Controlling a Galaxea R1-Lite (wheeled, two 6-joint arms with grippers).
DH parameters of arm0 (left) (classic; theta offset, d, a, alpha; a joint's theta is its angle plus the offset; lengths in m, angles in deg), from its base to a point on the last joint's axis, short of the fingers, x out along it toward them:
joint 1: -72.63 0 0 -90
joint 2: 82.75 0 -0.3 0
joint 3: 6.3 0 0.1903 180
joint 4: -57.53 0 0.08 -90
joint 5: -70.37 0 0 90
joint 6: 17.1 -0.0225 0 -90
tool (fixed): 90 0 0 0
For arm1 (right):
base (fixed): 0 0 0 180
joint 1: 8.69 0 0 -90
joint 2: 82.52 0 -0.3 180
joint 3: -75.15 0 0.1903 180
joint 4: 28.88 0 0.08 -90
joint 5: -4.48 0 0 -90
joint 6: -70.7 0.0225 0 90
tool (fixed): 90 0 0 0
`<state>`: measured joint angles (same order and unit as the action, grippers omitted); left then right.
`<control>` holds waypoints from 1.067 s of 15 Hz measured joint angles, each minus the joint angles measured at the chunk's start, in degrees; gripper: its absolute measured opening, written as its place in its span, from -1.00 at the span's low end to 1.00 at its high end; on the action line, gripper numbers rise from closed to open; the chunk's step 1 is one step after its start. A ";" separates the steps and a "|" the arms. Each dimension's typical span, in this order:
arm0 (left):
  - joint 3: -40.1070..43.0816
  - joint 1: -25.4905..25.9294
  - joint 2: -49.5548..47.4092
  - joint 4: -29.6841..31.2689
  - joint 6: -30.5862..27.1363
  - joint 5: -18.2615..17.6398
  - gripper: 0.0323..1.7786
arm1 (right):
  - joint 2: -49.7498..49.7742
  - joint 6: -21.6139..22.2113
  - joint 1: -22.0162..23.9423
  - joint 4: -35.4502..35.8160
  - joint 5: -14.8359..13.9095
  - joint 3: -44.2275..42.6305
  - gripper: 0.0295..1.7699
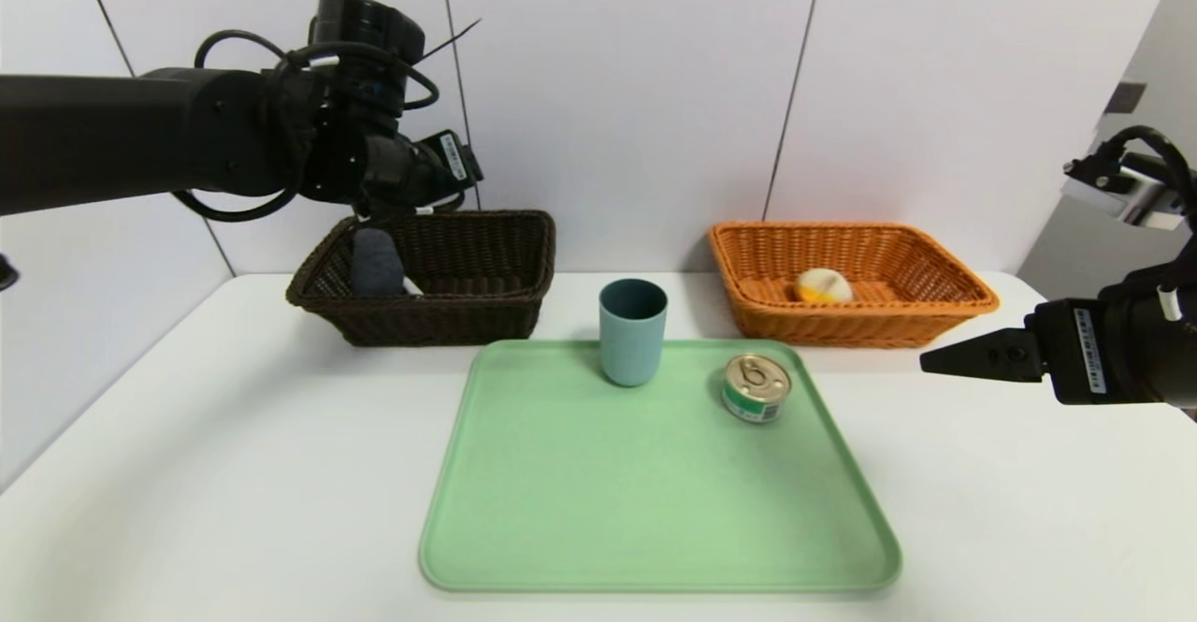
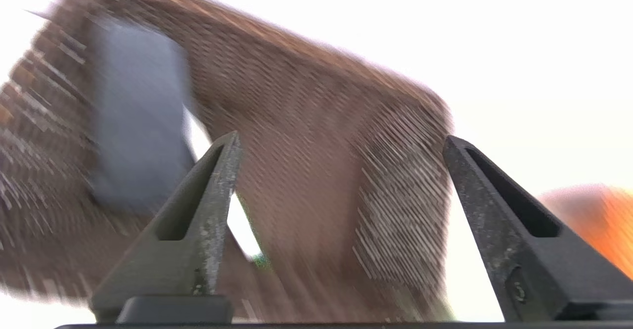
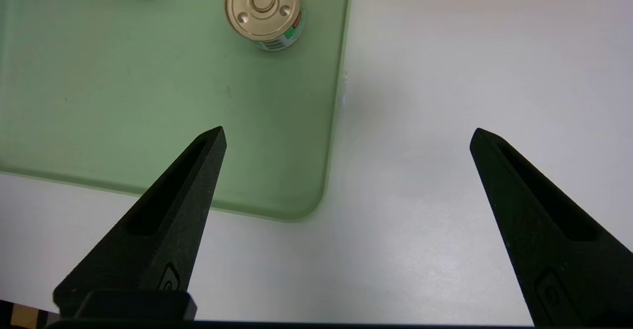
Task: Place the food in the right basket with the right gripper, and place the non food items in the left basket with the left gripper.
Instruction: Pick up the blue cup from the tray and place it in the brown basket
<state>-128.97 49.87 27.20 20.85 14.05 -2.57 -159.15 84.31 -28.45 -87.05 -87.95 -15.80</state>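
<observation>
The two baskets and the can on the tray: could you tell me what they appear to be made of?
Dark basket and orange basket: woven wicker or rattan-like strands, possibly plastic, matte.
Can: metal, with a shiny gold pull-tab lid and a printed label.

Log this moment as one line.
left gripper: open, above dark basket | right gripper: open, idle | tray: cup, can

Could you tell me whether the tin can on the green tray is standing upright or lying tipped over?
Upright: the tin can stands on the green tray with its pull-tab lid facing up.
</observation>
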 joint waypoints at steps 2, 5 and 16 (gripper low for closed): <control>10.30 -4.83 -6.39 2.65 -1.99 -2.65 0.72 | 0.00 0.10 0.00 -0.04 0.00 0.00 0.93; 28.28 -11.06 -13.34 12.30 -6.51 -4.44 0.78 | 0.00 0.10 0.00 -0.06 0.00 0.00 0.93; 65.32 -24.23 -2.47 84.18 -24.15 -2.12 0.88 | 0.76 -0.26 0.00 4.66 0.06 1.96 0.93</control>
<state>-63.65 25.64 24.72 105.03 -10.10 -4.69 -158.39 84.06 -28.45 -82.39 -87.88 -13.84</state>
